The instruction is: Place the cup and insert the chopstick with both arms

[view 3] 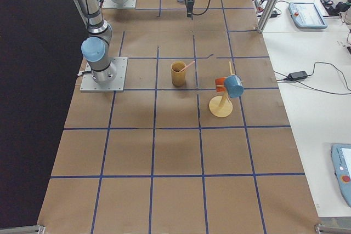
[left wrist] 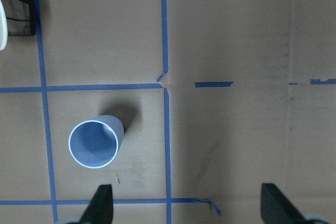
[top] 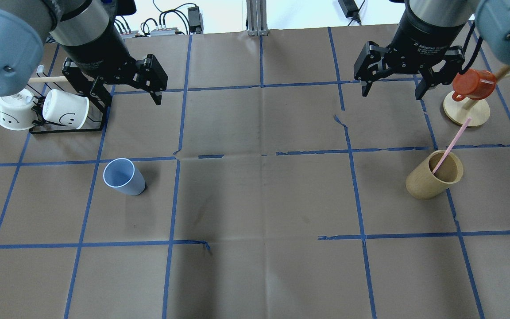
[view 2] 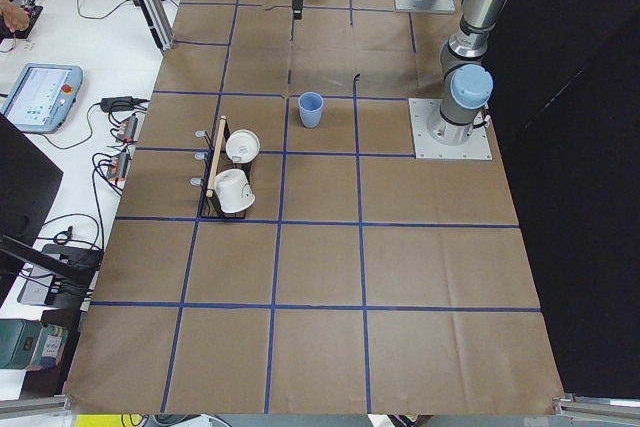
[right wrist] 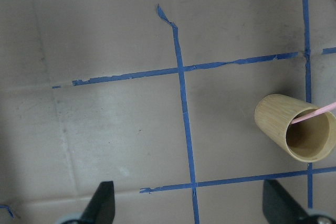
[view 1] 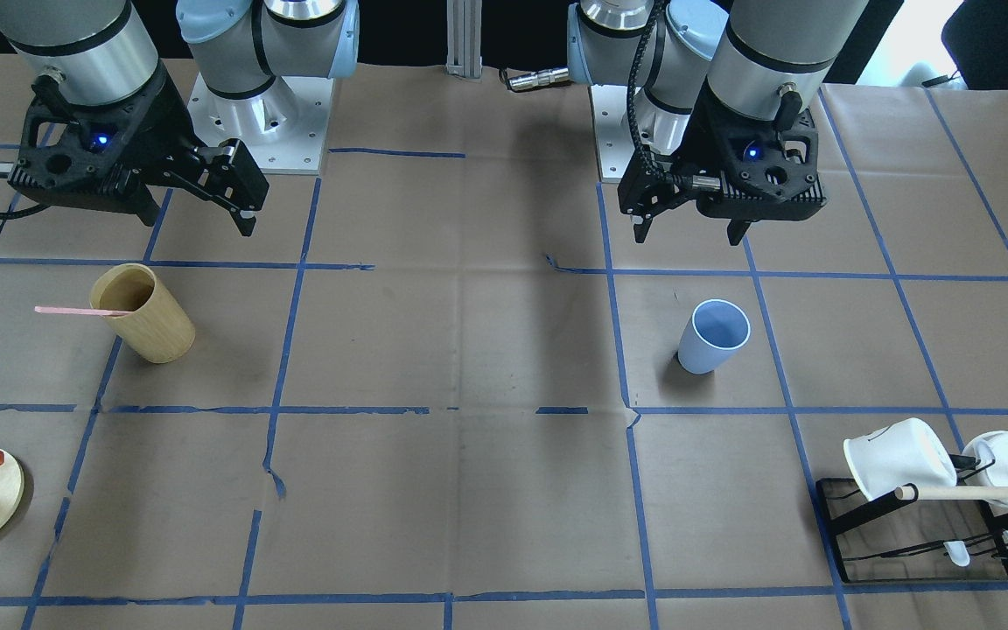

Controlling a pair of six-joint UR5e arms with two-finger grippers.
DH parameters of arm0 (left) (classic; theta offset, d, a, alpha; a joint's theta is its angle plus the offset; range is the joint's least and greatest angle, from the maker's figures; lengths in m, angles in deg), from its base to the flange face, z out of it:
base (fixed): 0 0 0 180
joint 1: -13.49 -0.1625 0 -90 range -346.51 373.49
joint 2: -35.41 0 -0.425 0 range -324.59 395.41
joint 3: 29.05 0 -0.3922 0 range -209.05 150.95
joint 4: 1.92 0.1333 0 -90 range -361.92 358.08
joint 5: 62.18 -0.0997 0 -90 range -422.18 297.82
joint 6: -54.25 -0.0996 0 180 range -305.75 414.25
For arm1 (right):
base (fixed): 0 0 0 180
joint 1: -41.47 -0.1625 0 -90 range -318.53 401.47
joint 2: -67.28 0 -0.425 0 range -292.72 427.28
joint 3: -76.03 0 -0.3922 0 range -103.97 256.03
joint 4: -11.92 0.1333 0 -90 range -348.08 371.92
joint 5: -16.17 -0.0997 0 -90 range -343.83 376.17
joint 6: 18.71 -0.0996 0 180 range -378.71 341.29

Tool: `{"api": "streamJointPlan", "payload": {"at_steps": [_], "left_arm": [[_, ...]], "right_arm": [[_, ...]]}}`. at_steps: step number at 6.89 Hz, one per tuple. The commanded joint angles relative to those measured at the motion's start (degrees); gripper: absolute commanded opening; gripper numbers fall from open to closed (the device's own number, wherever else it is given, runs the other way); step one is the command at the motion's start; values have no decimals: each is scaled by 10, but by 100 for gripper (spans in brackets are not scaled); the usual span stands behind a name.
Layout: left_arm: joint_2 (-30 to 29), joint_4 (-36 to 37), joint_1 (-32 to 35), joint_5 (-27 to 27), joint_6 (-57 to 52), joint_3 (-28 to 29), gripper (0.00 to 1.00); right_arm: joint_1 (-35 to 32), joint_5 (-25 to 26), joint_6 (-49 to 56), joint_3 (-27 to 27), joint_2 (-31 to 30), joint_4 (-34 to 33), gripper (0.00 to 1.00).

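Note:
The light blue cup stands upright on the brown table paper, on my left side; it also shows in the overhead view and the left wrist view. My left gripper hangs open and empty above the table, apart from the cup, which lies ahead of its left finger. One pale pink chopstick leans in a tan wooden cup on my right side. My right gripper is open and empty, beyond that cup and apart from it. The right wrist view shows the chopstick at its right edge.
A black rack with two white mugs and a beige rod stands at the far left. A round wooden mug stand carrying a red cup stands at the far right, well away from my right gripper. Blue tape lines grid the paper.

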Motion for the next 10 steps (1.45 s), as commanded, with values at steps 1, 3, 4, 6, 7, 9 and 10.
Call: {"api": "streamJointPlan", "payload": {"at_steps": [1,3,4,6,7,9,10], "left_arm": [[0,0,-1,0,0,0,100],[3,-1,0,0,0,-2,100],[2,0,-1,2,-1,0,100],[3,-1,-8,1,-5,-2,100],[2,0,-9,0,-7,-6,100],[7,0,-45,1,-34,-18,100],[9,-5,-90,0,-93,-26,100]], "right_arm": [[0,0,1,0,0,0,99],[0,0,0,0,0,-2,99],[1,0,-1,-1,-2,-3,99],[0,-1,0,-1,-1,-2,99],[0,0,-1,-1,-1,-2,99],[0,1,2,0,0,-2,99],[0,1,2,0,0,-2,99]]}}
